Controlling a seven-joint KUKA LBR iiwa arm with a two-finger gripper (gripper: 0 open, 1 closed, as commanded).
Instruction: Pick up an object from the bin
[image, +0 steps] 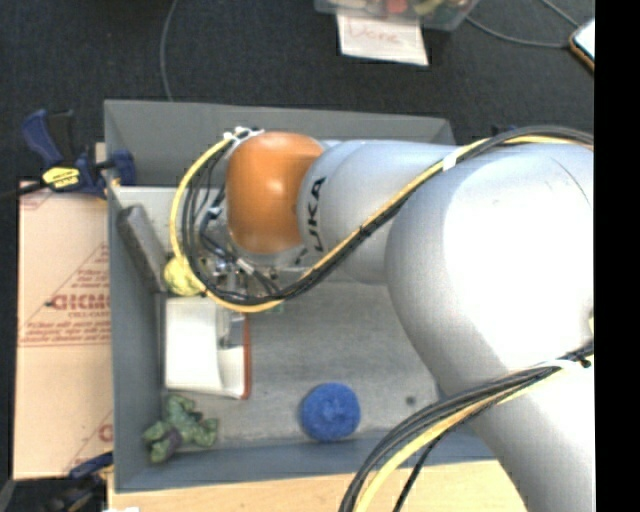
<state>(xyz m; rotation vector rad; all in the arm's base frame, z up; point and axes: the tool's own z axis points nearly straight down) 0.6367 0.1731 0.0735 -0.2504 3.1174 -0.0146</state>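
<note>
My gripper (224, 266) shows as dark metal parts under the arm's wrist, at the left middle of the bin. Just below it lies a flat white box (193, 346) with a red-brown edge on its right side. A small yellow thing (181, 277) rests at the gripper's left, touching the box's upper corner. A dark grey bar (141, 246) leans along the bin's left wall beside the yellow thing. The wrist hides whatever lies directly beneath it.
A blue fuzzy ball (330, 411) sits near the bin's front wall, right of the box. A green toy figure (180, 429) lies in the front left corner. The arm covers the bin's right half and back.
</note>
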